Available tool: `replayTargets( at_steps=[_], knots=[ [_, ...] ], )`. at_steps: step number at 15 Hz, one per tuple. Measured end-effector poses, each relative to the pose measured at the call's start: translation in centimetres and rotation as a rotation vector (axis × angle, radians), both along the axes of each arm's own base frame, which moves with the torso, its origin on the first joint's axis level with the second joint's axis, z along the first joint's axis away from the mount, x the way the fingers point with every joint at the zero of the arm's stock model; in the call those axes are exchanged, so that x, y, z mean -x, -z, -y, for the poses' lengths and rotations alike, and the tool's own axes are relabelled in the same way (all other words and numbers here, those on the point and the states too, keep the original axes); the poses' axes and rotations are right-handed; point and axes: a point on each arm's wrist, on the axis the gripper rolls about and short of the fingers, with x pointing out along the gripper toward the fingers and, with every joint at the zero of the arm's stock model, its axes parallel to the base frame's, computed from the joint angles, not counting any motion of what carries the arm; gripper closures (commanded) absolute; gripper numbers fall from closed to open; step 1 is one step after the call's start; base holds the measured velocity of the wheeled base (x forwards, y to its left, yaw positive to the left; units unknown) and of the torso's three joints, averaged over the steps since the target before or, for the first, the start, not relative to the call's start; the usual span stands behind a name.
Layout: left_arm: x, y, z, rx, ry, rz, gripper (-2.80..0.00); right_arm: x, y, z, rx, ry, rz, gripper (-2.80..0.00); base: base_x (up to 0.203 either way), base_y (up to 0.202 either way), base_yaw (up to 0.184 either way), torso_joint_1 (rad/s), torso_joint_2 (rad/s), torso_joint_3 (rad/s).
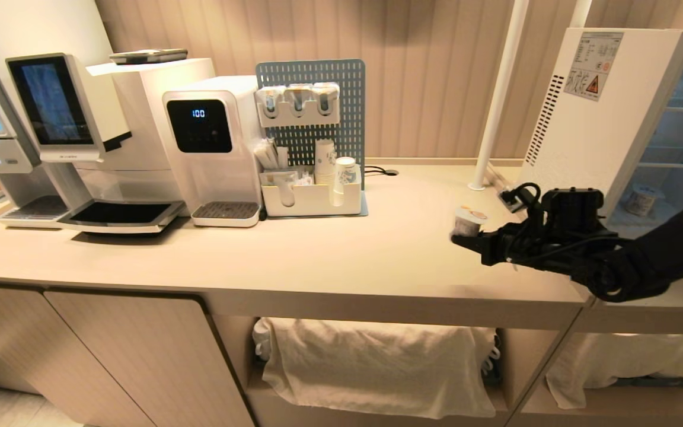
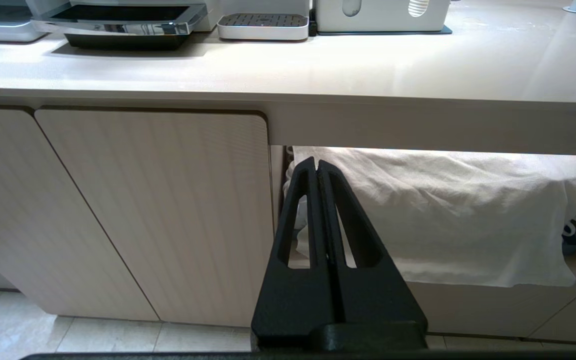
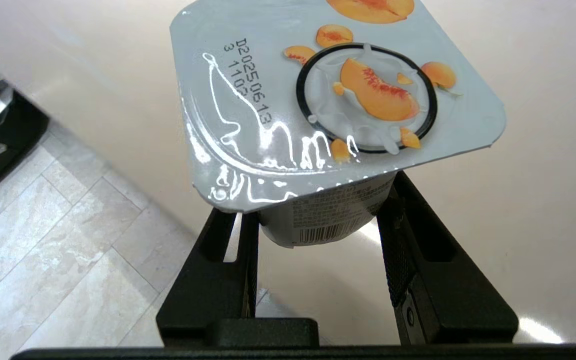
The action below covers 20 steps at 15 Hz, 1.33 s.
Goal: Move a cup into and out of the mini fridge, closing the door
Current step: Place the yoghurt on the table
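On a long beige counter point(image 1: 329, 255), the white fridge point(image 1: 590, 112) stands at the right end, its side vents and warning sticker facing the room and its front open, with wire shelves and a small cup point(image 1: 640, 200) on its floor visible inside; the door itself is out of view. Well left of the fridge sit a coffee machine point(image 1: 80, 130), a water dispenser point(image 1: 211, 148) and a blue pegboard point(image 1: 312, 112) with a tray of paper cups. Below the counter, left of the fridge, white cloth point(image 1: 377, 367) drapes an open shelf. The right gripper point(image 1: 463, 237) reaches out over the counter just left of the fridge, its fingers clamped around the body of a peach yogurt cup point(image 3: 338, 95), held above the surface. The left gripper point(image 2: 317, 165) hangs low in front of the cabinets, fingers pressed together, holding nothing.
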Motion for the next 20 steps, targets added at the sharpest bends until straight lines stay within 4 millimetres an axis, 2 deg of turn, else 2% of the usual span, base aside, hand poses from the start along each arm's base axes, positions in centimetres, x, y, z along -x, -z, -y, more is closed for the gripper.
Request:
replayTargets(
  at_steps=[2,4,11,20],
  knots=[
    [0.0,0.0,0.0,0.000,0.000,0.000,0.00,-2.7,1.5,-0.3,0.025,0.039,-0.038,0.00,0.000,0.000,0.000,0.000,0.00,0.000],
    [0.0,0.0,0.0,0.000,-0.001,0.000,0.00,-4.3,3.1,-0.5,0.059,0.082,-0.088,0.00,0.000,0.000,0.000,0.000,0.00,0.000],
    [0.0,0.0,0.0,0.001,0.000,0.000,0.00,-7.0,5.6,-0.7,0.218,0.188,-0.167,0.00,0.000,0.000,0.000,0.000,0.00,0.000],
    [0.0,0.0,0.0,0.000,0.000,0.000,0.00,-9.0,8.2,-0.8,0.278,0.240,-0.191,0.00,0.000,0.000,0.000,0.000,0.00,0.000]
  ],
)
